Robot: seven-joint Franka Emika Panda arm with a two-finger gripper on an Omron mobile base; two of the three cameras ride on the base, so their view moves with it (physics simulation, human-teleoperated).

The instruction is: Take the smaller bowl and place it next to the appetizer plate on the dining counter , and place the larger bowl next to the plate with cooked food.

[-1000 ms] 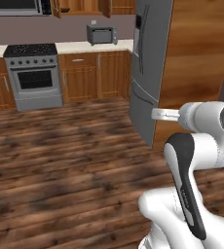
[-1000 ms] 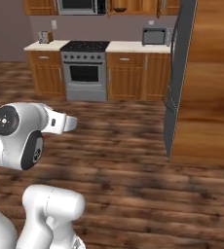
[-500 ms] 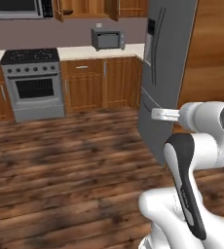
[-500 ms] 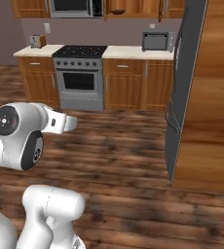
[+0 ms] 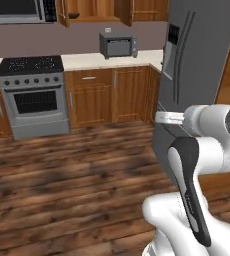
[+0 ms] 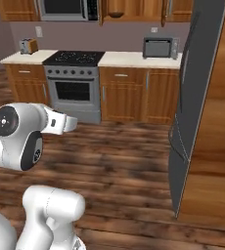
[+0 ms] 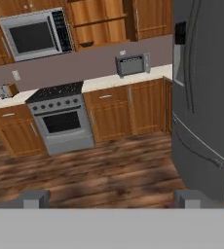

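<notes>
The white arm (image 5: 197,200) stands folded close to the base: a rounded lower segment, a link with a dark inlay rising from it, and a round dark-capped joint at the top. In the hand view the gripper (image 7: 113,198) points level across the room, its two grey fingertips (image 7: 34,198) set wide apart with nothing between them.

The floor (image 6: 129,161) nearest the robot is dark, streaked wood planking. On the right stands a tall, smooth dark grey refrigerator (image 5: 202,70) with long vertical handles, flanked by a flat wood panel (image 6: 217,122).

Along the far wall runs a pale counter (image 6: 134,59) on brown panelled wooden cabinets. A steel stove (image 5: 34,95) with a black cooktop and glass oven door is set into it. A boxy grey toaster oven (image 5: 118,45) sits on the counter to the stove's right, and a small toaster (image 6: 28,46) at the far left end. A microwave (image 7: 35,34) hangs above the stove. A bowl sits in the open upper cabinet beside the microwave; none of the plates or the dining counter can be located in these views.
</notes>
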